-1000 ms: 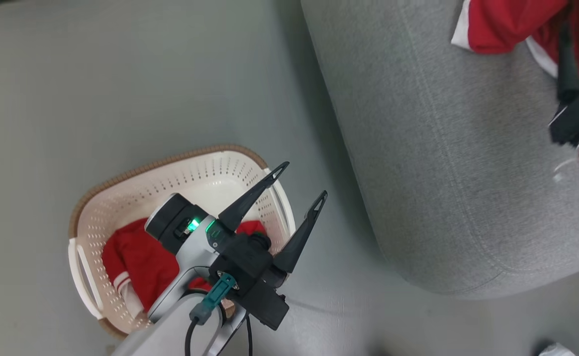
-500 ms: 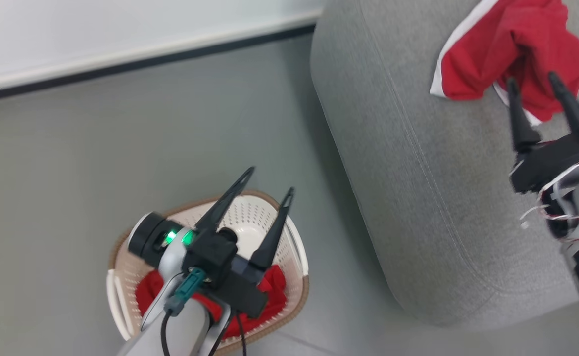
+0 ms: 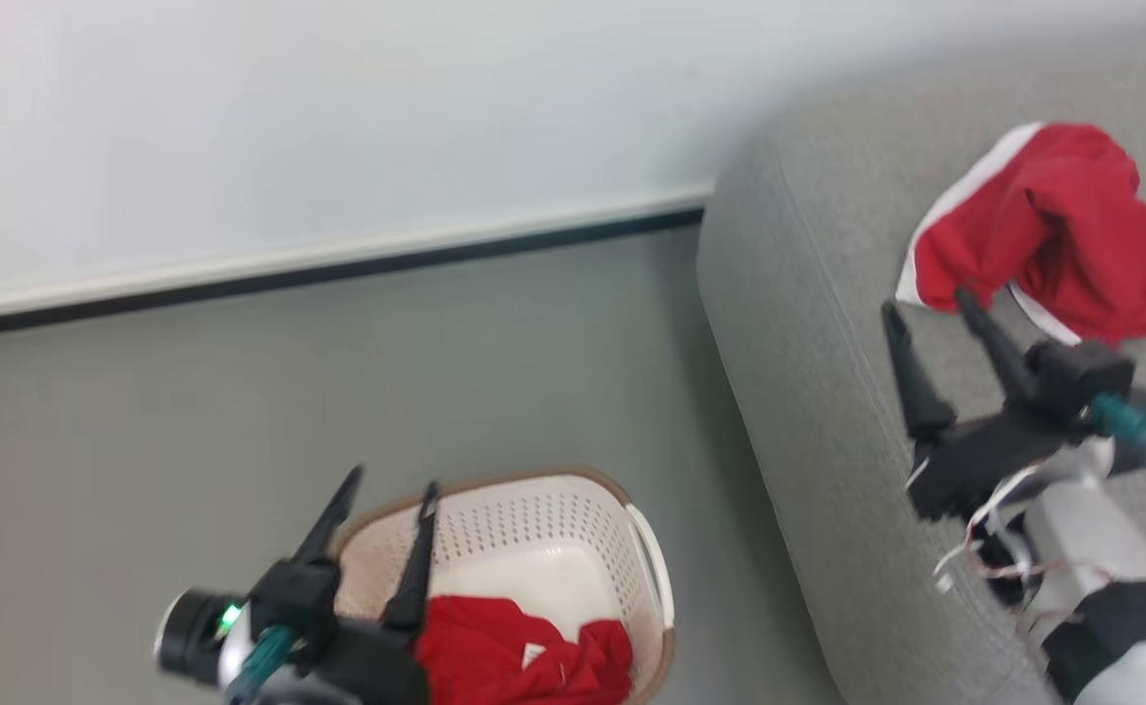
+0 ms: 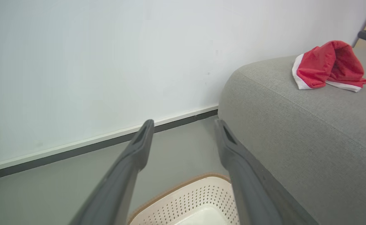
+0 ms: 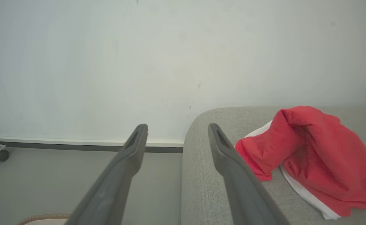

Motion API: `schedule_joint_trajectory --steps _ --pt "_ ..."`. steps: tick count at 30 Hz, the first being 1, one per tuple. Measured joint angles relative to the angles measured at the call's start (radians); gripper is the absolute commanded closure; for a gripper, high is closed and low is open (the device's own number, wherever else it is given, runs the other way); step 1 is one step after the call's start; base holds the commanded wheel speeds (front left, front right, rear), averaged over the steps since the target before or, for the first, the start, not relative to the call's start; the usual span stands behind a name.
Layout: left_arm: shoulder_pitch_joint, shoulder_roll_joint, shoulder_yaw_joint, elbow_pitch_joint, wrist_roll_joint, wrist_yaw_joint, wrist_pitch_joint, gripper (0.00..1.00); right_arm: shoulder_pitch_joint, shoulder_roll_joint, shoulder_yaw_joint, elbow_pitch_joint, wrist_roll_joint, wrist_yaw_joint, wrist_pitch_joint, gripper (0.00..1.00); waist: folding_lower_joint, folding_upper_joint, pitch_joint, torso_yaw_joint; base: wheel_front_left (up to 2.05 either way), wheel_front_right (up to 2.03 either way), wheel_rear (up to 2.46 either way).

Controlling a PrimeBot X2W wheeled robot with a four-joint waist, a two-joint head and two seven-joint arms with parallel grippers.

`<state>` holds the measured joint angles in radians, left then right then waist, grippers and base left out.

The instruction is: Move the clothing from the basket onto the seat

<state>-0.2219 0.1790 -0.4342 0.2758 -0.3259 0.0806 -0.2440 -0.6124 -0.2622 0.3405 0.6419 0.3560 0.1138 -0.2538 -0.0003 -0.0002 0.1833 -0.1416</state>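
Fingers (image 3: 414,560) of the left gripper (image 3: 392,480) and right gripper (image 3: 926,302) stand spread apart, holding nothing. One piece of clothing (image 3: 1053,235) lies on the seat (image 3: 808,323); a second red garment (image 3: 495,656) lies in the basket (image 3: 534,519).

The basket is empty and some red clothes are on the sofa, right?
Not quite. The basket is not empty: the head view shows red clothes lying in it. The rest is right: other red clothes do lie on the sofa.
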Motion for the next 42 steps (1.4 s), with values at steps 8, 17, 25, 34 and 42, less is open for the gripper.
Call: schedule_joint_trajectory --steps 8,17,25,34,42 --pt "0.142 0.036 0.092 -0.029 -0.033 0.026 -0.005 0.00 0.168 0.047 0.002 -0.117 -0.006 -0.050 0.000 0.00 0.0001 0.0001 -0.102 0.047 0.00 0.00 0.00" --pt "0.274 0.054 0.184 -0.108 -0.034 0.035 -0.006 0.00 0.374 0.069 -0.011 -0.284 -0.022 -0.116 0.000 0.00 0.0002 0.0001 -0.192 0.065 0.00 0.00 0.00" --pt "0.329 0.042 0.232 -0.164 -0.033 0.043 -0.006 0.00 0.495 0.071 -0.033 -0.403 -0.022 -0.151 0.000 0.00 0.0002 0.0003 -0.234 0.074 0.00 0.00 0.00" --pt "0.360 0.031 0.262 -0.202 -0.024 0.043 -0.006 0.00 0.566 0.068 -0.048 -0.492 -0.024 -0.168 0.000 0.00 0.0003 0.0002 -0.245 0.080 0.00 0.00 0.00" --pt "0.374 0.021 0.276 -0.225 -0.016 0.043 -0.006 0.00 0.587 0.060 -0.066 -0.535 -0.030 -0.177 0.000 0.00 0.0003 0.0002 -0.246 0.087 0.00 0.00 0.00"
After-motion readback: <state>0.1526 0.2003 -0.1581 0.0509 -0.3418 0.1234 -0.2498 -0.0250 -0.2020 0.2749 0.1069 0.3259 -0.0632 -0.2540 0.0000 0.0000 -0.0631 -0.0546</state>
